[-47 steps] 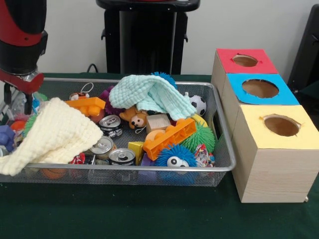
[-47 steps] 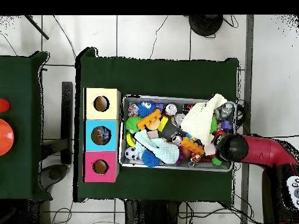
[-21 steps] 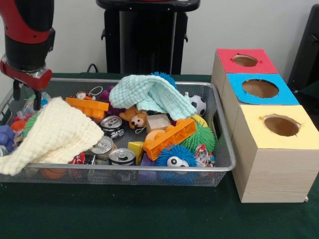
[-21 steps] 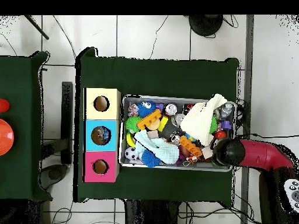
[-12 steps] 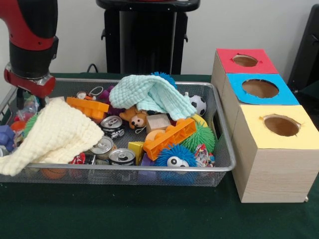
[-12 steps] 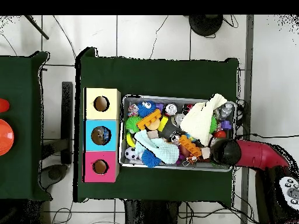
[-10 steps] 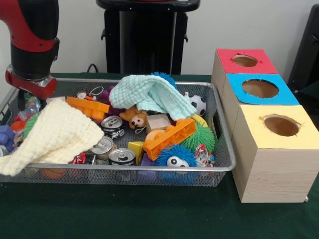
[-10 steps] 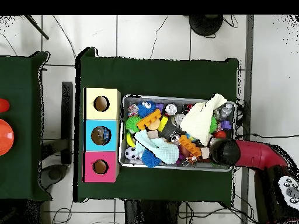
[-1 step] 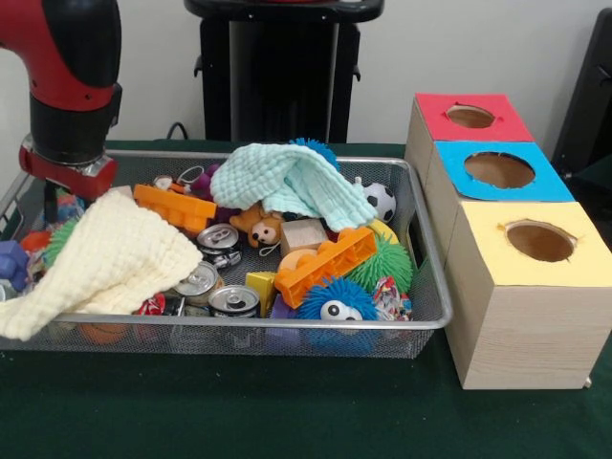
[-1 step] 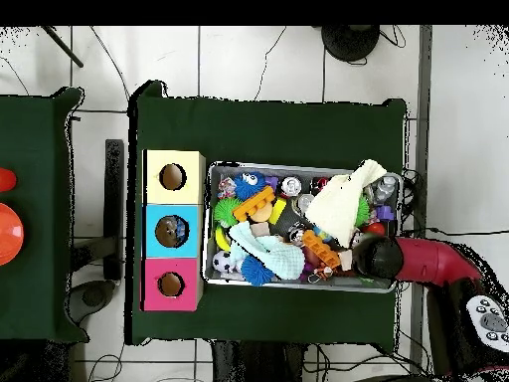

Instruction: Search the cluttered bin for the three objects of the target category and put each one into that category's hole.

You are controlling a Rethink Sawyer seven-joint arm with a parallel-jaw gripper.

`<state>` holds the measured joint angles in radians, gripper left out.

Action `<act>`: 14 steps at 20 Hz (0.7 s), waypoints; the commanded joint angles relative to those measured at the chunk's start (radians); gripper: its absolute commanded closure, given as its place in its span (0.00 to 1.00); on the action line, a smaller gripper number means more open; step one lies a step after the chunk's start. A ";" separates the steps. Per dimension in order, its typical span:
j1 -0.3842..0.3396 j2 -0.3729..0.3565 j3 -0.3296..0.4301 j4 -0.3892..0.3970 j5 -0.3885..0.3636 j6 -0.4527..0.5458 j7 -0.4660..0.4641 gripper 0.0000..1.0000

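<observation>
Over the bin's end farthest from the boxes, the hand [image 9: 57, 196] is down among clutter; can't tell if it's apart or clamped, fingertips hidden. Wire mesh bin [image 9: 287, 330] is still packed. Three wooden boxes with holes, yellow-topped [image 9: 535, 239], blue-topped [image 9: 497, 170], red-topped [image 9: 470, 117], sit well away from the hand. Pale yellow knitted cloth [image 9: 105, 258] lies just beside it, then the orange toy brick [image 9: 174, 207]. Target category unclear; judging progress: still searching, nothing visibly in transit.
</observation>
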<state>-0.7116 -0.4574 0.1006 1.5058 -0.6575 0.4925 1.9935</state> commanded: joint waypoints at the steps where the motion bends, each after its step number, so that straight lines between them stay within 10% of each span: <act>1: 0.009 0.113 0.029 0.044 0.035 0.011 0.051 1.00; 14: 0.052 -0.142 0.027 0.134 0.152 0.247 -0.040 1.00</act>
<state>-0.6795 -0.5163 0.0974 1.5392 -0.5745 0.5576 1.9935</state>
